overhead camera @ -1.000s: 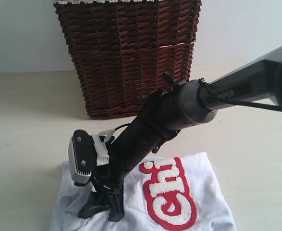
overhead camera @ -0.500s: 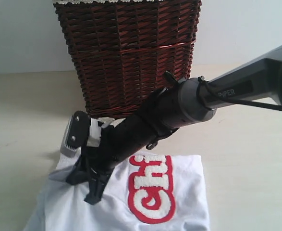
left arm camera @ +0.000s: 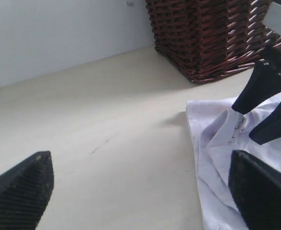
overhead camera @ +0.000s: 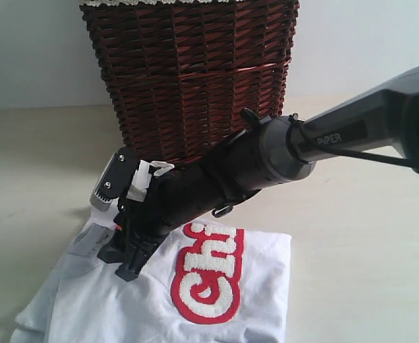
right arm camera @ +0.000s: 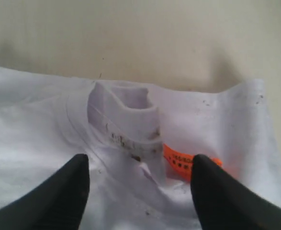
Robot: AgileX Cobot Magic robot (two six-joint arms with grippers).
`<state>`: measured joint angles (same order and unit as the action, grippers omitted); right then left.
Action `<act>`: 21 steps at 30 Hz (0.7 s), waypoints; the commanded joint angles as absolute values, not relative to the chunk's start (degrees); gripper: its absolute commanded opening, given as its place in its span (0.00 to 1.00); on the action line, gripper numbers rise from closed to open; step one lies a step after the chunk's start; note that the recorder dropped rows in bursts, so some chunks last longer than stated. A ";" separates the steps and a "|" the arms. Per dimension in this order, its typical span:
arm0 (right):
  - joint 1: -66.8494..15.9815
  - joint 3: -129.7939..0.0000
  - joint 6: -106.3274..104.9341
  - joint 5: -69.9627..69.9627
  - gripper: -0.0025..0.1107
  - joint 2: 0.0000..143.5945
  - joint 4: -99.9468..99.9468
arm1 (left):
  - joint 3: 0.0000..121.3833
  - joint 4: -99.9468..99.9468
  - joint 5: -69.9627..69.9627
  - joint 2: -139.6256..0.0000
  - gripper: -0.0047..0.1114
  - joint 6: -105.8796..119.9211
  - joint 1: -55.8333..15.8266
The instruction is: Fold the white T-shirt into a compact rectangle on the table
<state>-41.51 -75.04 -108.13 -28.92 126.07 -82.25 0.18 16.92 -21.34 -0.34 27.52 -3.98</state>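
Exterior view: the soft white cotton T-shirt (overhead camera: 259,286), with its red lettered band, is seen rumpled on the pale cream table (overhead camera: 366,243) before a dark brown wicker basket (overhead camera: 195,78), with the right gripper (overhead camera: 118,264) at its edge. Left wrist view: the left gripper (left arm camera: 138,165) is held spread wide beside the shirt. Right wrist view: the right fingers (right arm camera: 63,191) are parted above the raised collar (right arm camera: 126,120).

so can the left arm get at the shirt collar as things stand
Probably not cleanly. The right gripper is open right at the collar, a finger on either side, crowding it. The left gripper is open with bare table ahead, so the near edge of the white T-shirt looks the easier reach.
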 commanded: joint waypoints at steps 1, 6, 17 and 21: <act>-41.31 -75.30 -105.61 -28.32 0.58 122.81 -80.62 | 0.00 16.90 -21.07 0.00 0.85 27.44 -3.74; -41.18 -75.30 -99.12 -28.08 0.58 115.75 -74.81 | 0.00 16.90 -21.07 0.00 0.85 27.44 -3.74; -34.83 -72.18 -68.80 -41.44 0.20 114.77 -49.45 | 0.00 16.90 -21.07 0.00 0.85 27.44 -3.74; -34.83 -65.55 -68.80 -43.02 0.02 115.67 -40.60 | 0.00 16.90 -21.07 0.00 0.85 27.44 -3.74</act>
<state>-35.10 -68.51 -69.70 -42.81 115.65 -45.56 0.18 16.92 -21.34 -0.34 27.52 -3.98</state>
